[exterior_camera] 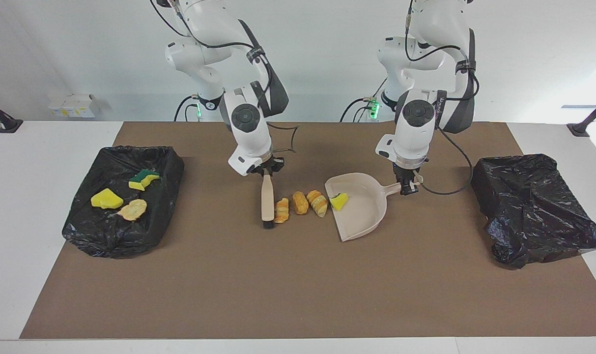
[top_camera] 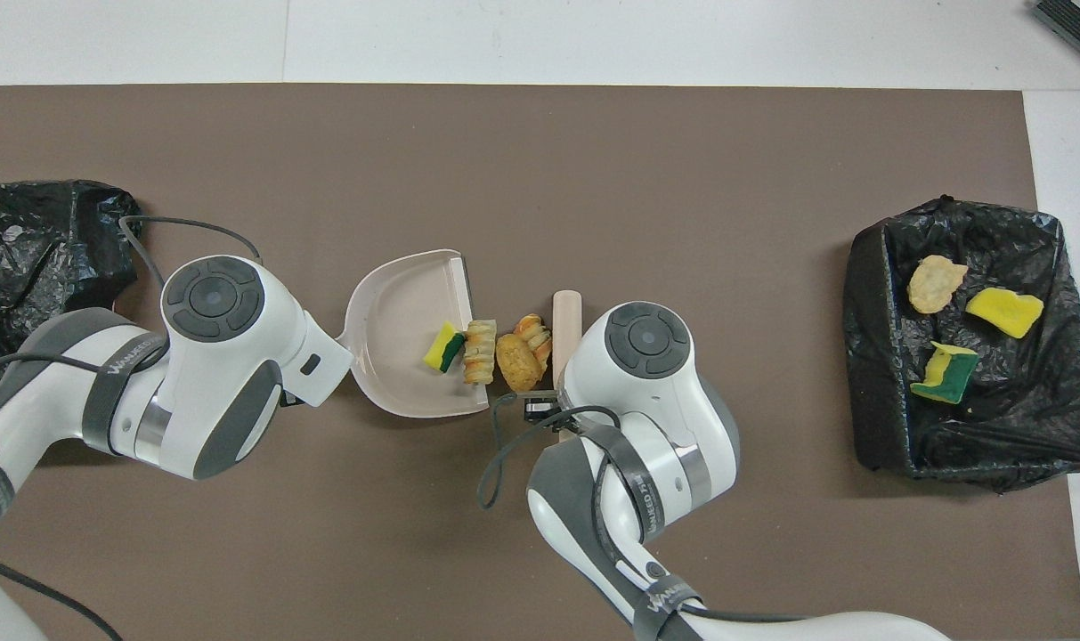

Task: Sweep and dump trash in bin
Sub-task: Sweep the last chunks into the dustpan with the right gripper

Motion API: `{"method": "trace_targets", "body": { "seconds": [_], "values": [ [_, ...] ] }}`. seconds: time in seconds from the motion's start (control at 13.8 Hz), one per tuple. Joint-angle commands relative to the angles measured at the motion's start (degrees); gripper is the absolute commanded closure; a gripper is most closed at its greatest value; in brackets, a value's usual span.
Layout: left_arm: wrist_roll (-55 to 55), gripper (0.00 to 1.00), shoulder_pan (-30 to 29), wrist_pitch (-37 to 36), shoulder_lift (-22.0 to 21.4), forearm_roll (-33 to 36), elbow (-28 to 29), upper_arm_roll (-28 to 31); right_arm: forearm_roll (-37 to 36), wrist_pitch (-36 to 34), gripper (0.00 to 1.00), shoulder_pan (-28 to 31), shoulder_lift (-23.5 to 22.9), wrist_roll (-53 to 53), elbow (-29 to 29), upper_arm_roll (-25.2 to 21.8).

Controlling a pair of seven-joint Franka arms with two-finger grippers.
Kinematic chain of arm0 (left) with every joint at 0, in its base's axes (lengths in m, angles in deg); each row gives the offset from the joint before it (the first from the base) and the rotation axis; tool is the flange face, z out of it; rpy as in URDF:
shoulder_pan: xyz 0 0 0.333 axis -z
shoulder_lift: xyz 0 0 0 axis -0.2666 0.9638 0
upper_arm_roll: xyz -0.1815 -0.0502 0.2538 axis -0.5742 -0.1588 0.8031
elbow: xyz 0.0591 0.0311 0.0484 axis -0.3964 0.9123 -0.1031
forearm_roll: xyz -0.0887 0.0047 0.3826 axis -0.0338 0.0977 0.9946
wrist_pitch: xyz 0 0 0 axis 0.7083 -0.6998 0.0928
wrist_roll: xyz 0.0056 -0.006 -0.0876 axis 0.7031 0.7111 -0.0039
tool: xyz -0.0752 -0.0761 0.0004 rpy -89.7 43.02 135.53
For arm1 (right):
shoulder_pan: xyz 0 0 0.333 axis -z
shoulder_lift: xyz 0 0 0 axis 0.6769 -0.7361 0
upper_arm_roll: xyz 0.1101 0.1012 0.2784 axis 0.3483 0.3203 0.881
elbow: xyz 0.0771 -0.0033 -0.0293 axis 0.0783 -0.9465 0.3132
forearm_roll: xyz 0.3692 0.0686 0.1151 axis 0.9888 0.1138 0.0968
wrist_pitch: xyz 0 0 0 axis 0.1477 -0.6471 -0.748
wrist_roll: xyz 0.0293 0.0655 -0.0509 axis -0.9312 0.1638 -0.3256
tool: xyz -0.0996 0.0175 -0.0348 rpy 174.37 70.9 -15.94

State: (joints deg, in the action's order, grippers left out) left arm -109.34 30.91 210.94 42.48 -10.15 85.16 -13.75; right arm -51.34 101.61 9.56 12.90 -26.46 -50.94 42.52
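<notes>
Sweep in progress: trash lumps lined up at dustpan lip.

Beige plastic brush [exterior_camera: 267,199] is gripped by right tool [exterior_camera: 267,173]; beige plastic dustpan [exterior_camera: 359,209] is gripped at its handle by left tool [exterior_camera: 407,186]. One yellow sponge scrap [exterior_camera: 339,200] lies inside it; three tan-orange bread-like lumps [exterior_camera: 300,202] lie between brush and pan. Risk: lumps may roll past the lip's end if pushed off-centre.

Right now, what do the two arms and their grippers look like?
Both arms are glossy white with dark grey joint sections and round dark grey caps. The left gripper and right gripper are small and black. Black cables loop loosely beside each wrist, grey lettering runs along the links, and green lights glow at the bases.
</notes>
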Motion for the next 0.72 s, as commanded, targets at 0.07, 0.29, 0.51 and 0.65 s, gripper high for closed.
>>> {"method": "trace_targets", "body": {
  "seconds": [0.07, 0.29, 0.51, 0.65],
  "values": [
    [-0.70, 1.00, -0.33, 1.64, -1.08, 1.31, 1.98, -0.08, 5.09, 2.18, 1.00, -2.90, -5.48, 3.86, 7.50, 0.06],
    [-0.70, 1.00, -0.33, 1.64, -1.08, 1.23, 1.98, -0.08, 8.52, 6.75, 1.00, -4.56, -7.59, 4.74, 9.60, 0.15],
    [-0.70, 1.00, -0.42, 1.73, -1.08, 1.23, 1.98, -0.08, 12.12, 12.45, 1.00, -7.64, -10.75, 7.90, 12.33, 0.15],
    [-0.79, 1.00, -0.42, 1.73, -1.08, 1.31, 1.98, -0.08, 13.01, 12.57, 1.00, -7.92, -11.55, 9.05, 14.36, 0.15]
  ]
}}
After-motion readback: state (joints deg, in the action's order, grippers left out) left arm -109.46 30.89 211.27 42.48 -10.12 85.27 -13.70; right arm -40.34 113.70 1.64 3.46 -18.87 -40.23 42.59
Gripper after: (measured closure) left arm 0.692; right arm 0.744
